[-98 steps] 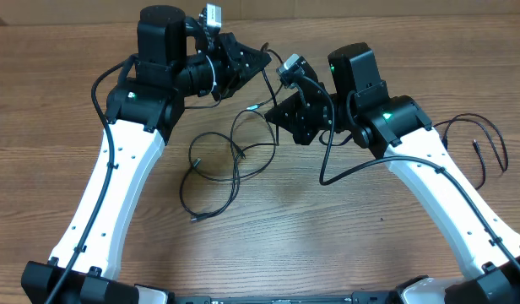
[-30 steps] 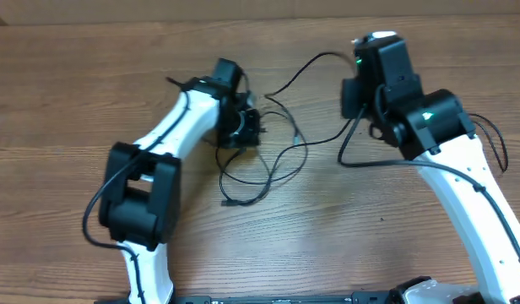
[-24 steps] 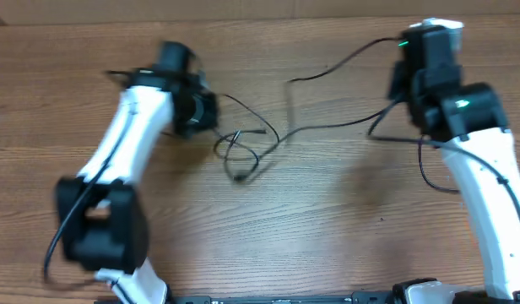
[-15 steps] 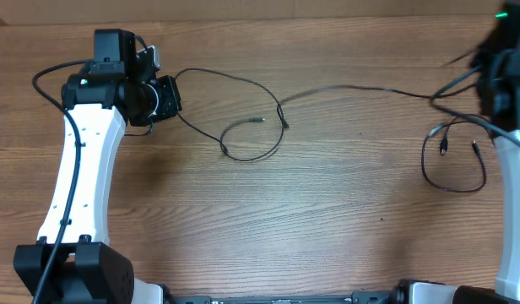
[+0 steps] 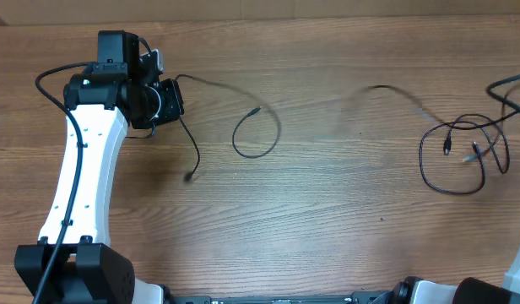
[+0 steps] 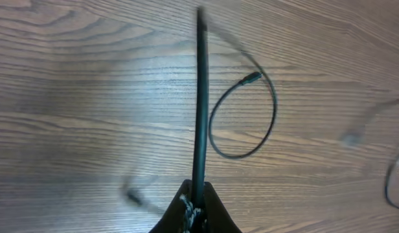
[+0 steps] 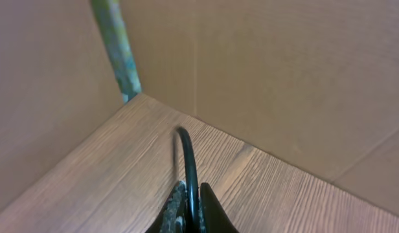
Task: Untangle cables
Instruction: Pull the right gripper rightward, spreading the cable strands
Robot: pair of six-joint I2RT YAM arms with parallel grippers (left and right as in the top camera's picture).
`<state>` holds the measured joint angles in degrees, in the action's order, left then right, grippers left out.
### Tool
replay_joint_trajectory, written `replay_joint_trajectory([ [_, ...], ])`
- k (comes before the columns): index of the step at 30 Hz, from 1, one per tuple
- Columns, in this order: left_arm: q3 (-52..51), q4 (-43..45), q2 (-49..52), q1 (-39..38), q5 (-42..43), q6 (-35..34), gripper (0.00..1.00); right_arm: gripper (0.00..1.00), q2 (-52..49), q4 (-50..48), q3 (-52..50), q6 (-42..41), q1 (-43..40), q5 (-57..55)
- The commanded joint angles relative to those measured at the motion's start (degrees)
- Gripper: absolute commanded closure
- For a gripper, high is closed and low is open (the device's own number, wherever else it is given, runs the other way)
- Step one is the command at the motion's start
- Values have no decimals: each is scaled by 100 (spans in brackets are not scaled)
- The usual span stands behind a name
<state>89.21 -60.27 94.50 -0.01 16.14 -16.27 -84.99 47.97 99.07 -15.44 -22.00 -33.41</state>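
Note:
Three thin black cables are in view, one at the left of the wooden table and two at the far right. The left cable (image 5: 262, 135) runs from my left gripper (image 5: 170, 100) into a loose loop with a plug end, and another end hangs down by the gripper. In the left wrist view the left gripper (image 6: 196, 197) is shut on this cable (image 6: 201, 97), with the loop beyond it. The right cables sprawl in loops at the far right, one strand blurred. My right gripper is outside the overhead view. In the right wrist view the right gripper (image 7: 192, 210) is shut on a black cable (image 7: 188, 155).
The left arm (image 5: 78, 169) stretches along the left side of the table. The right wrist view shows the table corner and cardboard walls (image 7: 284, 71) with a greenish strip (image 7: 115, 45).
Two of the cables have come apart. One has been pulled off to the right and the left loop has shrunk. The right arm has moved out of the overhead view.

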Motion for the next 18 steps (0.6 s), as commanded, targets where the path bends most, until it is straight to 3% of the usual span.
replay_joint_trajectory([
  [1,63,-87,-68,-33,-612,-15,96,96,-22,-186,151,-258,-212,245],
  [6,63,-120,-94,-55,-442,-37,96,96,-24,-236,149,-256,-365,852],
  [11,63,-92,-94,-225,70,35,96,96,-107,518,140,-256,-363,1613],
  [18,63,118,-94,-785,424,306,96,96,-568,1593,138,-256,-363,1663],
])
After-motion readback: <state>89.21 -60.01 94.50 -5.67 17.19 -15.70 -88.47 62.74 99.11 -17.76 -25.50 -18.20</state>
